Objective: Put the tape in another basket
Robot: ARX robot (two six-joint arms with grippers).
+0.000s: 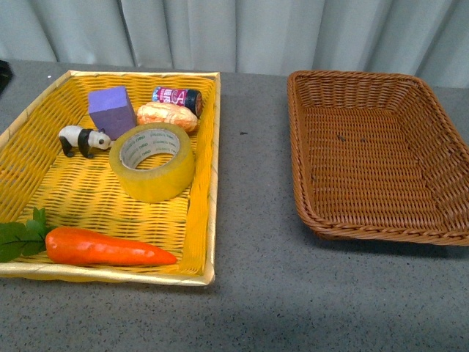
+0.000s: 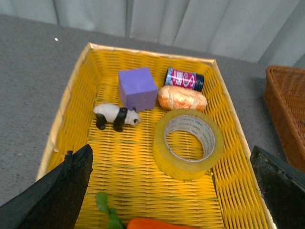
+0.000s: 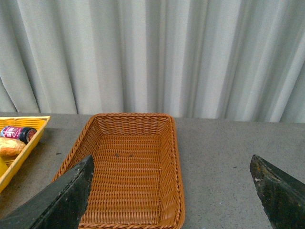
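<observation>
On the counter [image 1: 256, 293] the job is not yet begun, as far as I can judge. The tape [image 1: 152, 161] lies flat in the yellow basket [image 1: 215, 183], hole upward, toward the side nearest the brown basket [image 1: 366, 161]. It sits just beside a bread roll [image 1: 168, 116] and near a purple block [image 1: 111, 110] and a toy panda [image 1: 84, 139]. A carrot [image 1: 106, 248] lies apart from it at the near end. The brown basket holds nothing that I can see. So the whole move is left: grasp the tape, lift it clear of the yellow rim, carry it across the bare strip of counter and set it down in the brown basket.

Only a sliver of my left arm shows in my front view, so I read pose from the wrist cameras. My left fingers [image 2: 66, 191] are spread wide with nothing between them, and the arm hangs above the yellow basket looking down into it. The tape appears between the two tips, lower and further on, untouched. My right fingers [image 3: 66, 195] are likewise spread wide and hold nothing. That arm is set back, looking across the brown basket toward the curtain [image 3: 152, 52].
</observation>
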